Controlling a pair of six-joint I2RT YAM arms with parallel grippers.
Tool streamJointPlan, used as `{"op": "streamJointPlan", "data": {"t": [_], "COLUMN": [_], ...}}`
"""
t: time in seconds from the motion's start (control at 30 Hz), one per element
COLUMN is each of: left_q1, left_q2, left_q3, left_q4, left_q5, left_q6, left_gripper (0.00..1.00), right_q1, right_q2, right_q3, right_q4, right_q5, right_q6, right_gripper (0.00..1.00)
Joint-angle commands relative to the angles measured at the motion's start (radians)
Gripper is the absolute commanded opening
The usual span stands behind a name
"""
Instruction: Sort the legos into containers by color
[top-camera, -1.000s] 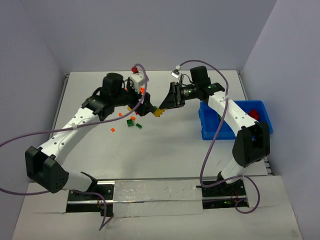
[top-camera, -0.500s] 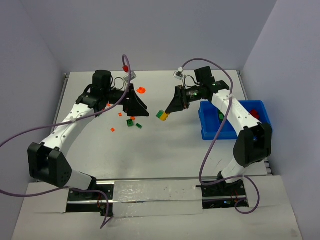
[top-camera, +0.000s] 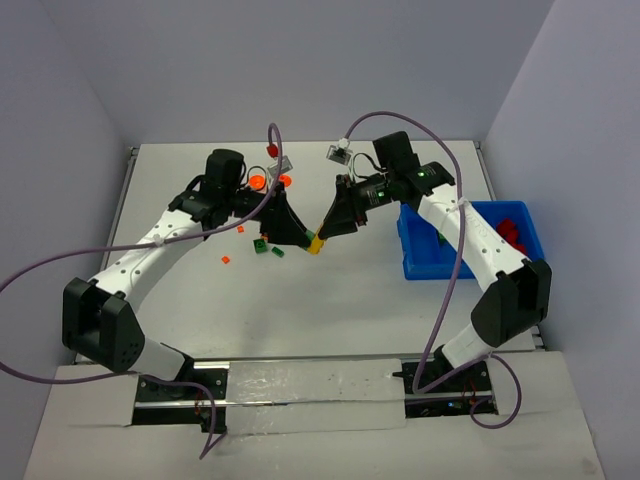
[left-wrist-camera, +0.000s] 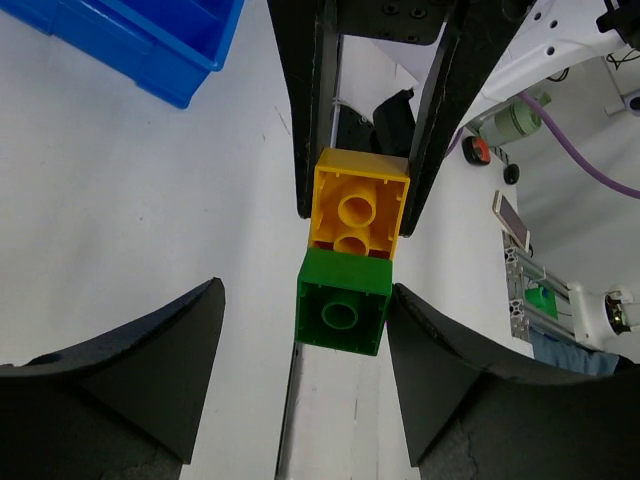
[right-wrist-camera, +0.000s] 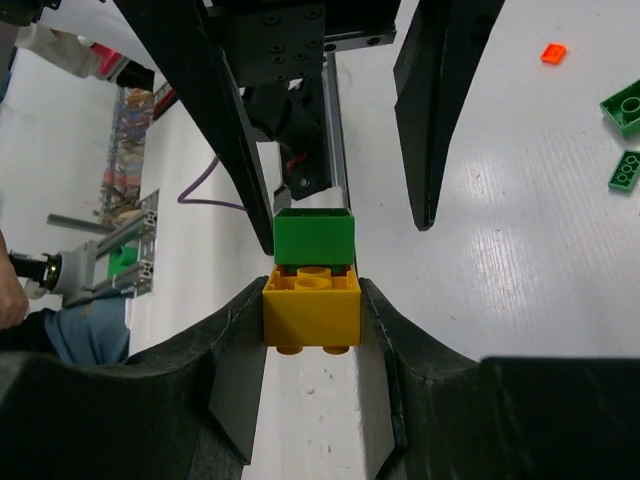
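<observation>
Left hand (left-wrist-camera: 305, 290) has swung back in from where it was half a second ago and now faces the right hand (right-wrist-camera: 312, 300) tip to tip, mid-bench, well left of the blue bin (top-camera: 425, 262). Right hand clamps the yellow brick (left-wrist-camera: 360, 205) between its fingers. The green brick (right-wrist-camera: 314, 238) is stuck on the yellow's far end. Left hand is wide, fingers either side of the green. There is a clear gap on one side and it is just beside on the other, so no grip yet.

The two-brick stack is held off the bench (top-camera: 330, 300). Its long axis runs hand to hand, yellow end in the right hand, green end toward the left. Yellow's studs look to face away from the green.

Step in hand, I'd say: pull the pair apart. Centre the left fingers on the green's flat sides only, clear of the yellow, then close square. Peel with a slight tilt, not a straight yank, right hand firm. An off-centre pinch risks the green popping loose.

Loose bricks (top-camera: 262, 246) lie on the bench beside the left hand.
</observation>
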Motion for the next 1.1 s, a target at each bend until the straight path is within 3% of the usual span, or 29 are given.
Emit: {"op": "streamJointPlan", "data": {"t": [0.0, 0.1, 0.2, 0.3, 0.43, 0.6, 0.8, 0.83, 0.93, 1.07], "left_q1": [-0.011, -0.010, -0.010, -0.009, 0.006, 0.075, 0.089, 0.085, 0.066, 0.047], "left_q2": [0.011, 0.003, -0.007, -0.013, -0.020, -0.022, -0.004, 0.000, 0.015, 0.025], "left_q3": [0.028, 0.015, 0.005, 0.004, 0.010, 0.061, 0.136, 0.137, 0.140, 0.136], "left_q4": [0.010, 0.019, 0.033, 0.030, 0.031, 0.027, 0.015, 0.015, 0.034, 0.048], "left_q5": [0.006, 0.020, 0.027, 0.035, 0.040, -0.038, -0.232, -0.264, -0.398, -0.480], "left_q6": [0.012, 0.012, 0.007, 0.012, 0.013, 0.036, 0.092, 0.092, 0.094, 0.100], "left_gripper": [0.67, 0.51, 0.21, 0.04, 0.00, 0.00, 0.00, 0.00, 0.00, 0.00], "right_q1": [0.016, 0.016, 0.016, 0.016, 0.004, -0.108, -0.421, -0.484, -0.675, -0.809], "right_q2": [-0.048, -0.046, -0.041, -0.044, -0.058, -0.086, -0.087, -0.086, -0.069, -0.044], "right_q3": [0.045, 0.043, 0.042, 0.028, -0.001, -0.056, -0.087, -0.092, -0.109, -0.094], "right_q4": [-0.005, -0.008, -0.031, -0.035, -0.087, -0.255, -0.504, -0.513, -0.452, -0.335], "right_q5": [-0.002, 0.007, 0.011, 0.026, 0.066, 0.111, 0.252, 0.257, 0.513, 0.706], "right_q6": [-0.010, -0.015, -0.042, -0.051, -0.114, -0.285, -0.556, -0.576, -0.576, -0.533], "right_gripper": [0.00, 0.00, 0.00, 0.00, 0.00, 0.00, 0.00, 0.00, 0.00, 0.00]}}
